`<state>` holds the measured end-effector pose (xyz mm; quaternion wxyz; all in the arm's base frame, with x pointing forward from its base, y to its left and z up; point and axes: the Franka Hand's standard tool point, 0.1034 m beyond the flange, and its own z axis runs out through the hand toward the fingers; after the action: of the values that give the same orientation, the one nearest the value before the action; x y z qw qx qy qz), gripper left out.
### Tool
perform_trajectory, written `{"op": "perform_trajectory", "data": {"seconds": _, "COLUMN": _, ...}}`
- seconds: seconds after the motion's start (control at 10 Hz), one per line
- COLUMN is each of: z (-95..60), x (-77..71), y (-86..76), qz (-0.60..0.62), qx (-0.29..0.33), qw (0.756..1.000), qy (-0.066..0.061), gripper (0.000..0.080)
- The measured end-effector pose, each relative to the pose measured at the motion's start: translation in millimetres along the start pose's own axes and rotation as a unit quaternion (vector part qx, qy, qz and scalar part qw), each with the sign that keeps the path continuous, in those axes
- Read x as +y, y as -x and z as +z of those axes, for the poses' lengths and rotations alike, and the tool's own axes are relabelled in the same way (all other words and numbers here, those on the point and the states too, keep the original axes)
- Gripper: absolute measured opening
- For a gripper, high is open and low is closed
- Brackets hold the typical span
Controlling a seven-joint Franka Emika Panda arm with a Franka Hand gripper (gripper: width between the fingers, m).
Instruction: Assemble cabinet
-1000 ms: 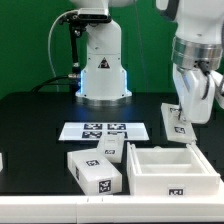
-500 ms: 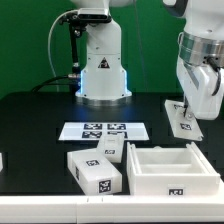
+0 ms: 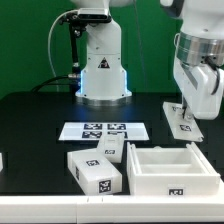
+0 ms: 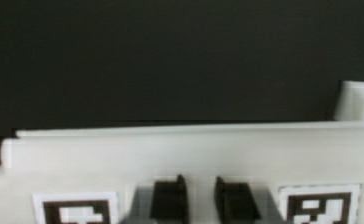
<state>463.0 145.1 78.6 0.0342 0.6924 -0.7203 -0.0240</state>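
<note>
The cabinet [image 3: 172,181], a large open white box with a tag on its front wall, stands at the front on the exterior view's right. Behind it is a flat white panel [image 3: 182,122] with tags. My gripper [image 3: 190,108] hangs right over that panel. In the wrist view the gripper [image 4: 197,198] has its two dark fingertips [image 4: 166,196] close together, with only a thin strip of the panel [image 4: 161,150] showing between them. A tag sits on the panel on each side of the fingertips. The panel is held by the raised part between its tags.
Two solid white tagged blocks [image 3: 95,170] [image 3: 108,150] lie beside the cabinet on the exterior view's left. The marker board [image 3: 103,130] lies mid-table before the robot base [image 3: 103,75]. A white piece shows at the left edge [image 3: 2,160].
My gripper shifted slightly toward the exterior view's right with the flat panel, then held nearly still. The parts on the table have not visibly moved.
</note>
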Motion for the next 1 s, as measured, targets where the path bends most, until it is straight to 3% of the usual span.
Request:
{"op": "perform_trajectory", "data": {"seconds": 0.1, "z": -5.0, "x": 1.9, "y": -5.8, "qz": 0.007, "qx": -0.017, "qw": 1.0, "qy": -0.021, "gripper": 0.0067}}
{"op": "perform_trajectory", "data": {"seconds": 0.2, "z": -6.3, "x": 2.4, "y": -9.1, "qz": 0.009, "qx": -0.027, "qw": 0.999, "qy": -0.035, "gripper": 0.0067}}
{"op": "perform_trajectory", "data": {"seconds": 0.3, "z": -6.1, "x": 2.2, "y": -12.5, "qz": 0.001, "qx": -0.029, "qw": 0.999, "qy": -0.037, "gripper": 0.0067}}
{"op": "perform_trajectory", "data": {"seconds": 0.7, "z": -0.4, "x": -2.9, "y": -17.5, "qz": -0.015, "qx": -0.022, "qw": 1.0, "qy": 0.001, "gripper": 0.0067}}
{"op": "perform_trajectory", "data": {"seconds": 1.0, "z": 4.8, "x": -4.9, "y": -25.4, "qz": -0.014, "qx": -0.016, "qw": 1.0, "qy": 0.006, "gripper": 0.0067}}
